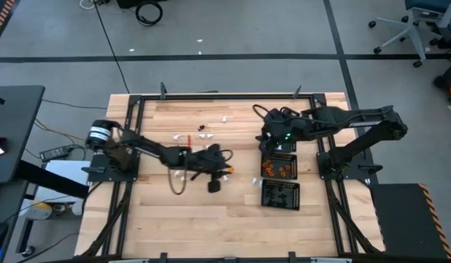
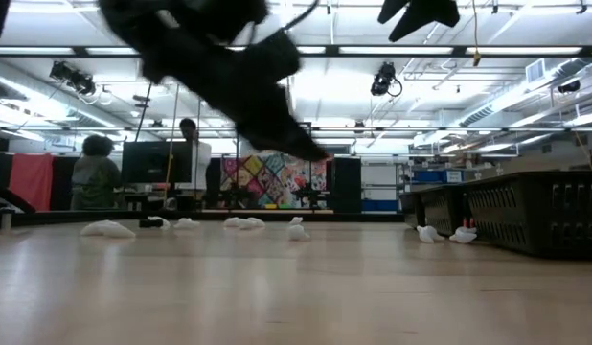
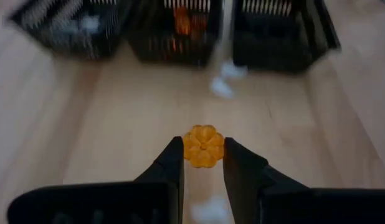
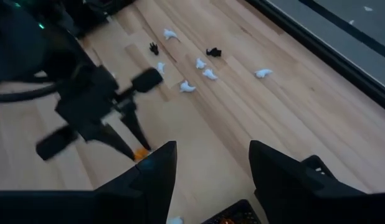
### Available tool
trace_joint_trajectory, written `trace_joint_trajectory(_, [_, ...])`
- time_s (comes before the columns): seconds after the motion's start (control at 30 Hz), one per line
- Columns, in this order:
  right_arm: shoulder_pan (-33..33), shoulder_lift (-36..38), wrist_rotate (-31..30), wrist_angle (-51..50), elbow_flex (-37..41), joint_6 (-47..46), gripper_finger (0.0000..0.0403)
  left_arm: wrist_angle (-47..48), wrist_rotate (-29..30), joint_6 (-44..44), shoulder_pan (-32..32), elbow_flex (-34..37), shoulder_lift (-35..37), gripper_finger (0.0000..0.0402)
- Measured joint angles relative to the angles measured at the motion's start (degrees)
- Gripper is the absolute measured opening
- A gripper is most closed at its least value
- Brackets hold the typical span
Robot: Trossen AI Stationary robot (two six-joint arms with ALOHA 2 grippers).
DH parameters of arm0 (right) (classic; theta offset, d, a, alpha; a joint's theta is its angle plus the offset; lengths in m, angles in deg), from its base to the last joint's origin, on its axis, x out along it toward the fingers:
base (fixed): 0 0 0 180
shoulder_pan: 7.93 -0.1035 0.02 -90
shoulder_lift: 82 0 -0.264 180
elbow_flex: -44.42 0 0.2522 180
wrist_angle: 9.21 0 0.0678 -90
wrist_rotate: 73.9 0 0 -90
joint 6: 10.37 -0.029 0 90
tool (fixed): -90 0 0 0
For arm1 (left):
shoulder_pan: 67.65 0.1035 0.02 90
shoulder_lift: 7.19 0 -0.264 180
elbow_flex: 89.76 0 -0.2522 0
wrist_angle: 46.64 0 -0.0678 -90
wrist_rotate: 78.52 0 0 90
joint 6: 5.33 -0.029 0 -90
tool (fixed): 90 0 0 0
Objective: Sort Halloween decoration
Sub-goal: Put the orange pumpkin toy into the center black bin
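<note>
My left gripper (image 3: 204,163) is at mid-table (image 1: 225,170), shut on a small orange pumpkin-shaped trinket (image 3: 204,146), which also shows in the right wrist view (image 4: 141,153). Three black mesh trays stand in a row at the table's right: one holds white pieces (image 3: 74,31), the middle one orange pieces (image 3: 177,28) (image 1: 279,168), and the third looks dark inside (image 3: 276,34) (image 1: 280,194). My right gripper (image 4: 211,165) is open and empty above the far tray (image 1: 275,140). White trinkets (image 4: 187,86) and black trinkets (image 4: 212,52) lie loose on the wood. My left gripper pinches the orange trinket's two opposite sides (image 3: 187,148) between its two fingertips (image 3: 174,155). The fingers slant down toward the table's right side, with the trays ahead of them. The trinket sits at the fingers' free ends and looks clear of the table.
More white trinkets (image 2: 106,228) lie scattered on the wooden table, two of them between my left gripper and the trays (image 3: 222,87). A black frame (image 1: 211,96) borders the table. People stand in the room beyond the table (image 2: 95,172).
</note>
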Motion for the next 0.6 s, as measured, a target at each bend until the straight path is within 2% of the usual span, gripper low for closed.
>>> trace_joint_trajectory(0.43, [-0.1, 8.9, -1.9, -0.6, 0.0, -0.2, 0.0203, 0.0, -1.3, -2.5, 4.8, -33.5, -24.5, 0.0073])
trace_joint_trajectory(0.6, [-0.1, 11.9, -2.8, -1.2, 0.0, 2.3, 0.0203, 0.8, -1.4, 0.6, 5.6, -42.8, -31.7, 0.0074])
